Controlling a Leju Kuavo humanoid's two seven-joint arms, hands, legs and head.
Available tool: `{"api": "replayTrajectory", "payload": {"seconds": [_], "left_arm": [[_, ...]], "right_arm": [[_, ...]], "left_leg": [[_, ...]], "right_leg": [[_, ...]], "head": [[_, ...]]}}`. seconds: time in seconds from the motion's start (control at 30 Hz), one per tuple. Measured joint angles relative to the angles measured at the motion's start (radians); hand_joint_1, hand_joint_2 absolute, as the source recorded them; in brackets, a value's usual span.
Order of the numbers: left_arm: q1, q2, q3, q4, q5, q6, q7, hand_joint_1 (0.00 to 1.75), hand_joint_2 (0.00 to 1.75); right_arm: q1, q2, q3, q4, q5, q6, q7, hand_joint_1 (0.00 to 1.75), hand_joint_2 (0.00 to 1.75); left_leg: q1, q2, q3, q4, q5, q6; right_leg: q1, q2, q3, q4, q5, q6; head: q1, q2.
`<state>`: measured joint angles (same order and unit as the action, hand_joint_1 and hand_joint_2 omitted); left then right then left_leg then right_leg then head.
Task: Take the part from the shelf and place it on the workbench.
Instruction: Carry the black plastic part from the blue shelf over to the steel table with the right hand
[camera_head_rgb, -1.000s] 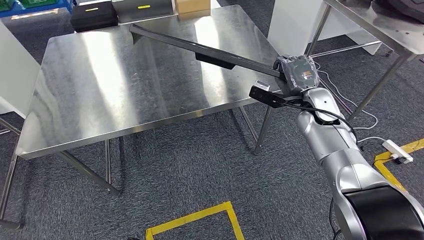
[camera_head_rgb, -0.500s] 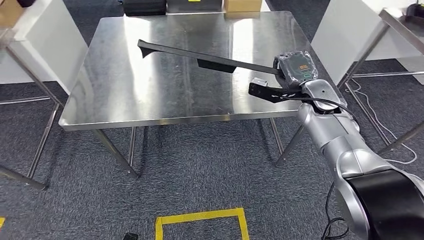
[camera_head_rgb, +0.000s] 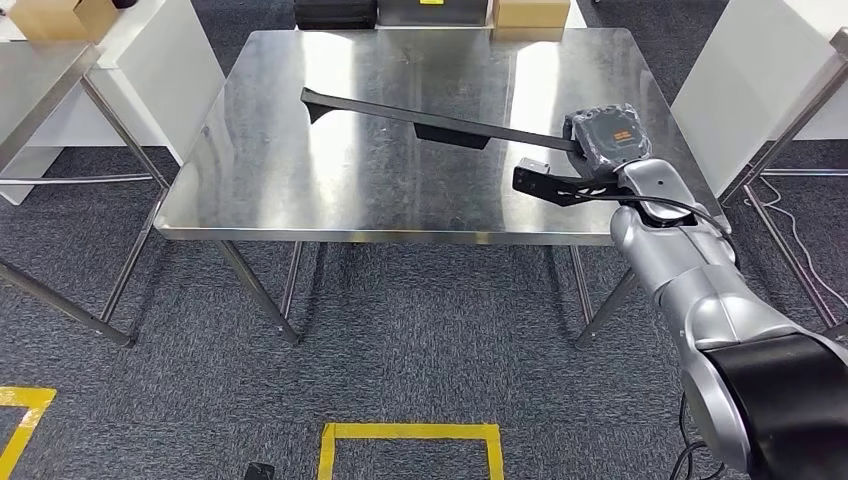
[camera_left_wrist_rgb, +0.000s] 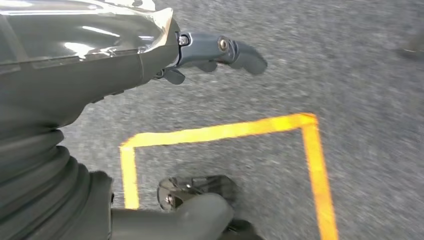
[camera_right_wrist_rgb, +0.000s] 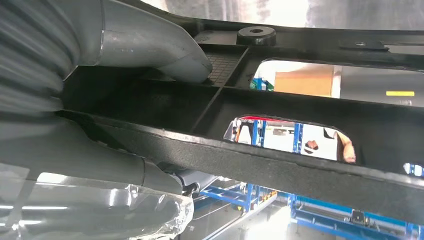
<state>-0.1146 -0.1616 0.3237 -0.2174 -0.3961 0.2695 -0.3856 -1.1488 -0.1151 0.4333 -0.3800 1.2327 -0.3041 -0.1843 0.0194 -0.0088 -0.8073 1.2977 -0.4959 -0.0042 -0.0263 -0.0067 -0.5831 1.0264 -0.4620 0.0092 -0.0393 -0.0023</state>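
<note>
From the head view, our right hand (camera_head_rgb: 605, 137) holds one end of the long black part (camera_head_rgb: 440, 123), which reaches out above the steel workbench (camera_head_rgb: 300, 190); we cannot tell if it touches the top. Yellow floor tape (camera_head_rgb: 410, 432) lies near us.

At the left wrist, our left hand (camera_left_wrist_rgb: 150, 55) hangs over grey carpet (camera_left_wrist_rgb: 365, 60), fingers (camera_left_wrist_rgb: 240, 50) loosely bent, nothing in them.

At the right wrist, our thumb (camera_right_wrist_rgb: 165, 52) presses on the part's ribbed inner side.
</note>
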Motion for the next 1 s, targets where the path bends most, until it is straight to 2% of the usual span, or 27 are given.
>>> {"api": "replayTrajectory", "payload": {"seconds": [0.03,0.1,0.17,0.23,0.3,0.33,0.4,0.43,0.5,0.57,0.6,0.63,0.67,0.73,0.77,0.8,0.87,0.9,0.97,1.0], "left_arm": [[0.0,0.0,0.0,0.0,-0.004,0.0,0.012,0.0,1.75],[-0.001,0.004,0.0,0.0,-0.011,-0.012,0.036,0.0,1.75],[-0.003,0.008,0.0,0.0,-0.021,-0.018,0.062,0.0,1.75],[-0.003,0.009,0.0,0.0,-0.028,-0.018,0.081,0.0,1.75],[-0.003,0.009,0.0,0.0,-0.032,-0.017,0.093,0.0,1.75],[-0.003,0.01,0.0,0.0,-0.032,-0.016,0.096,0.0,1.75],[-0.004,0.011,0.0,0.0,-0.032,-0.016,0.099,0.0,1.75],[-0.004,0.012,0.0,0.0,-0.032,-0.015,0.1,0.0,1.75],[-0.005,0.011,0.0,-0.001,-0.033,-0.012,0.101,0.0,1.75],[-0.005,0.01,0.0,-0.001,-0.033,-0.008,0.101,0.0,1.75],[-0.005,0.01,0.0,-0.001,-0.033,-0.006,0.101,0.0,1.75],[-0.004,0.01,0.0,-0.001,-0.034,-0.004,0.101,0.0,1.75],[-0.003,0.009,0.0,-0.001,-0.034,-0.003,0.101,0.0,1.75],[-0.002,0.009,0.0,-0.001,-0.035,-0.002,0.101,0.0,1.75],[-0.003,0.009,0.0,-0.001,-0.035,-0.001,0.101,0.0,1.75],[-0.004,0.01,0.0,-0.001,-0.035,-0.001,0.101,0.0,1.75],[-0.004,0.01,0.0,-0.001,-0.035,-0.001,0.101,0.0,1.75],[-0.004,0.01,0.0,-0.001,-0.035,-0.001,0.101,0.0,1.75],[-0.005,0.01,0.0,-0.002,-0.035,-0.002,0.101,0.0,1.75],[-0.006,0.011,0.0,-0.002,-0.035,-0.002,0.101,0.0,1.75]], "right_arm": [[0.0,-0.002,0.0,0.002,0.003,0.0,0.004,1.75,1.75],[-0.001,-0.006,0.0,0.005,0.006,0.0,0.014,1.75,1.75],[-0.004,-0.012,0.0,0.008,0.006,0.001,0.027,1.75,1.75],[-0.006,-0.02,-0.001,0.014,0.006,0.002,0.038,1.75,1.75],[-0.007,-0.026,-0.002,0.021,0.006,0.002,0.044,1.75,1.75],[-0.006,-0.028,-0.002,0.024,0.006,0.002,0.045,1.75,1.75],[-0.004,-0.031,-0.003,0.029,0.007,0.002,0.045,1.75,1.75],[-0.004,-0.032,-0.003,0.031,0.008,0.002,0.045,1.75,1.75],[-0.008,-0.034,-0.004,0.033,0.009,0.002,0.044,1.75,1.75],[-0.011,-0.034,-0.005,0.037,0.012,0.003,0.044,1.75,1.75],[-0.009,-0.034,-0.005,0.04,0.015,0.004,0.044,1.75,1.75],[-0.006,-0.035,-0.005,0.043,0.018,0.005,0.044,1.75,1.75],[-0.004,-0.036,-0.005,0.045,0.021,0.005,0.044,1.75,1.75],[-0.001,-0.037,-0.005,0.048,0.024,0.006,0.043,1.75,1.75],[-0.002,-0.037,-0.005,0.049,0.024,0.007,0.042,1.75,1.75],[-0.002,-0.037,-0.005,0.05,0.024,0.007,0.041,1.75,1.75],[0.0,-0.038,-0.006,0.052,0.024,0.009,0.041,1.75,1.75],[0.001,-0.039,-0.006,0.052,0.025,0.009,0.041,1.75,1.75],[-0.002,-0.039,-0.006,0.051,0.027,0.011,0.042,1.75,1.75],[-0.004,-0.039,-0.006,0.051,0.028,0.012,0.042,1.75,1.75]], "left_leg": [[0.001,0.001,0.012,-0.023,0.019,0.002],[-0.001,0.009,0.077,-0.144,0.075,0.012],[-0.008,0.018,0.128,-0.24,0.098,0.024],[-0.013,0.018,0.14,-0.266,0.098,0.024],[-0.02,0.013,0.14,-0.267,0.098,0.023],[-0.026,0.01,0.138,-0.269,0.097,0.031],[-0.028,0.004,0.15,-0.284,0.089,0.058],[-0.027,0.001,0.16,-0.294,0.087,0.071],[-0.022,-0.004,0.179,-0.306,0.086,0.081],[-0.021,-0.006,0.185,-0.306,0.082,0.082],[-0.02,-0.009,0.19,-0.305,0.078,0.081],[-0.018,-0.012,0.195,-0.304,0.074,0.078],[-0.016,-0.015,0.202,-0.303,0.068,0.073],[-0.011,-0.019,0.214,-0.294,0.053,0.057],[-0.01,-0.02,0.216,-0.289,0.044,0.048],[-0.011,-0.022,0.216,-0.284,0.038,0.039],[-0.011,-0.024,0.216,-0.279,0.03,0.026],[-0.01,-0.022,0.213,-0.272,0.03,0.022],[-0.006,-0.011,0.18,-0.216,0.04,0.014],[-0.006,-0.003,0.143,-0.162,0.042,0.009]], "right_leg": [[0.001,-0.003,0.001,0.0,-0.001,0.0],[0.003,-0.007,0.002,0.0,-0.003,0.0],[0.01,-0.01,0.0,0.001,-0.007,0.006],[0.019,-0.014,-0.004,0.002,-0.011,0.009],[0.021,-0.017,-0.004,-0.001,-0.011,0.012],[0.017,-0.019,0.0,0.001,-0.005,0.021],[0.01,-0.022,0.001,0.009,0.005,0.041],[0.007,-0.019,-0.004,0.024,0.004,0.047],[0.006,-0.009,-0.046,0.095,-0.026,0.042],[0.005,-0.001,-0.114,0.21,-0.063,0.04],[0.003,0.001,-0.139,0.245,-0.068,0.044],[0.001,0.002,-0.15,0.25,-0.059,0.052],[-0.003,0.003,-0.143,0.217,-0.036,0.062],[-0.014,0.004,-0.097,0.093,0.029,0.084],[-0.014,0.006,-0.076,0.04,0.038,0.081],[-0.013,0.007,-0.06,0.008,0.043,0.073],[-0.006,0.008,-0.046,-0.004,0.027,0.04],[-0.008,0.009,-0.039,-0.003,0.029,0.032],[-0.011,0.01,-0.024,-0.005,0.021,0.018],[-0.011,0.01,-0.015,-0.006,0.014,0.012]], "head": [[0.0,0.0],[0.0,0.0],[0.001,0.0],[0.002,0.0],[0.002,0.0],[0.001,0.0],[-0.001,0.0],[0.0,0.0],[0.005,0.0],[0.006,0.0],[0.007,0.0],[0.008,0.0],[0.008,0.0],[0.009,0.0],[0.011,0.0],[0.012,0.0],[0.01,0.0],[0.008,0.0],[0.007,0.0],[0.007,0.0]]}}
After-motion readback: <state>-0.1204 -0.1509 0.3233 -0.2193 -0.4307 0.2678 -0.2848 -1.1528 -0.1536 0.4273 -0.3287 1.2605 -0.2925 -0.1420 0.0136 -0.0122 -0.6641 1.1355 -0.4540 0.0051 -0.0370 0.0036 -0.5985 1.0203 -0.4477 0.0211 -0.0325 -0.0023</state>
